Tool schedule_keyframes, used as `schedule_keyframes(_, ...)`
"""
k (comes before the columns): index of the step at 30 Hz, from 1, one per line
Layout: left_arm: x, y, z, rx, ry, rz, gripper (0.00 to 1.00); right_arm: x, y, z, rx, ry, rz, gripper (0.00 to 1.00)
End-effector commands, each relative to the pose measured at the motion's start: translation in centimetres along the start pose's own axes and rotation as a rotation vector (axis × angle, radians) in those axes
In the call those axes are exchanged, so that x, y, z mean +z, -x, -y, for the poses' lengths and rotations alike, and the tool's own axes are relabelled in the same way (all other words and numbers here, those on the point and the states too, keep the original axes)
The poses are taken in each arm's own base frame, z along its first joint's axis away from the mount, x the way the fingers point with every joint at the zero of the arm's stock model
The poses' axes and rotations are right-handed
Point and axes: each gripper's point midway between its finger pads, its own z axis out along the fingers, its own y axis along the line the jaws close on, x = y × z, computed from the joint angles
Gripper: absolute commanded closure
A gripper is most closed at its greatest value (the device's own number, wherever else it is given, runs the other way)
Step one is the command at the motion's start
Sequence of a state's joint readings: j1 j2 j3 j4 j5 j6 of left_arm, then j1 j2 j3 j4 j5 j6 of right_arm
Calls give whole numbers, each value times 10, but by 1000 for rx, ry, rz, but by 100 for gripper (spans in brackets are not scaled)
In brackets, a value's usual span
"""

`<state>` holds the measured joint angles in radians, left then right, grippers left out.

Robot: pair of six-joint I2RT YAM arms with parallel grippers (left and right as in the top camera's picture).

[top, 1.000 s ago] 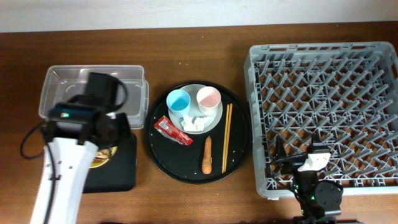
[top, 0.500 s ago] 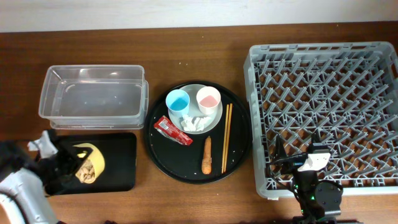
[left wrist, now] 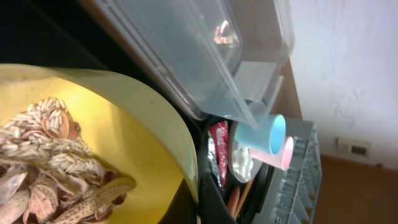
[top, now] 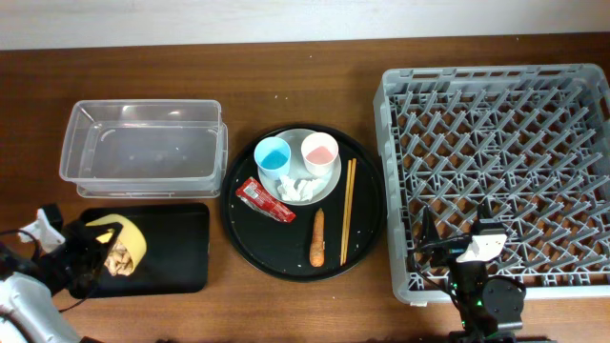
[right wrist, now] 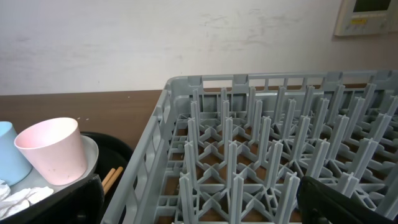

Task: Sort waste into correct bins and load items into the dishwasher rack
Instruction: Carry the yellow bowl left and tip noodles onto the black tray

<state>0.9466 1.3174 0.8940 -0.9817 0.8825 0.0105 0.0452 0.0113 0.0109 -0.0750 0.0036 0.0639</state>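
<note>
My left gripper (top: 84, 259) is shut on the rim of the yellow bowl (top: 121, 250), tilted over the left end of the black tray (top: 176, 259). Beige scraps and rice (left wrist: 43, 158) lie in the bowl (left wrist: 130, 118). The blue cup (top: 273, 154), pink cup (top: 319, 151), tissue (top: 297, 189) and plate (top: 327, 191) sit on the round tray, with the red wrapper (top: 265, 201), carrot (top: 317, 238) and chopsticks (top: 348, 210). My right gripper (top: 474, 255) is open and empty at the front edge of the grey rack (top: 500, 143), its fingers (right wrist: 199, 196) spread wide.
The clear tub (top: 143, 148) stands behind the black tray and looks empty. The round black tray (top: 243, 233) lies between the bins and the rack. The tub's near wall (left wrist: 186, 56) is close to the bowl in the left wrist view.
My left arm has swung away from above the tub to the front left corner. The yellow bowl has moved left along the black tray. The right arm has not moved.
</note>
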Motion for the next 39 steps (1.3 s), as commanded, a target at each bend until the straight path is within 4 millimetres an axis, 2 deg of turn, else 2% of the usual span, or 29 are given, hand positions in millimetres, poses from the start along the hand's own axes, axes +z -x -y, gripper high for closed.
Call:
schedule_keyframes(1, -4, 5, -8, 20, 17, 35, 100, 0, -3, 0, 0, -2, -6, 2)
schedule_keyframes(3, -5, 9, -12, 89, 44, 48, 100, 0, -3, 0, 0, -2, -6, 2)
schedule_keyframes(7, -4, 5, -13, 59, 49, 32, 100, 0, -3, 0, 0, -2, -6, 2)
schedule_keyframes(8, -4, 5, 0, 134, -27, 36, 100, 0, -3, 0, 0, -2, -6, 2)
schedule_keyframes(11, -7, -1, 38, 202, -272, 55, 100, 0, -3, 0, 0, -2, -6, 2)
schedule_keyframes(12, -8, -3, 46, 224, -332, 61, 100, 0, -3, 0, 0, -2, -6, 2)
schedule_keyframes(14, -8, -8, 49, 222, -379, 61, 100, 0, -3, 0, 0, -2, -6, 2)
schedule_keyframes(18, -4, -18, 48, 315, -421, 79, 100, 0, -3, 0, 0, -2, -6, 2)
schedule_keyframes(22, -4, -14, 48, 358, -418, 97, 100, 0, -3, 0, 0, -2, -6, 2)
schedule_keyframes(25, -14, -15, 67, 334, -554, 124, 100, 0, -3, 0, 0, -2, -6, 2)
schedule_keyframes(27, -12, -13, 64, 359, -533, 130, 100, 0, -3, 0, 0, -2, -6, 2)
schedule_keyframes(29, -14, -19, 68, 288, -559, 106, 100, 0, -3, 0, 0, -2, -6, 2)
schedule_keyframes(31, -12, -14, 61, 312, -517, 117, 100, 0, -3, 0, 0, -2, -6, 2)
schedule_keyframes(32, -12, -17, 60, 232, -517, 90, 100, 0, -3, 0, 1, -2, -6, 2)
schedule_keyframes(34, -12, -15, 60, 250, -521, 102, 100, 0, -3, 0, 0, -2, -6, 2)
schedule_keyframes(35, -12, -16, 60, 199, -521, 87, 100, 0, -3, 0, 0, -2, -6, 2)
schedule_keyframes(36, -17, -21, 68, 176, -575, 85, 100, 0, -3, 0, 0, -2, -6, 2)
schedule_keyframes(37, -16, -18, 67, 223, -563, 100, 100, 0, -3, 0, 0, -2, -6, 2)
schedule_keyframes(38, -10, -15, 56, 209, -499, 86, 100, 0, -3, 0, 0, -2, -6, 2)
schedule_keyframes(39, -10, -19, 56, 171, -499, 69, 100, 0, -3, 0, 0, -2, -6, 2)
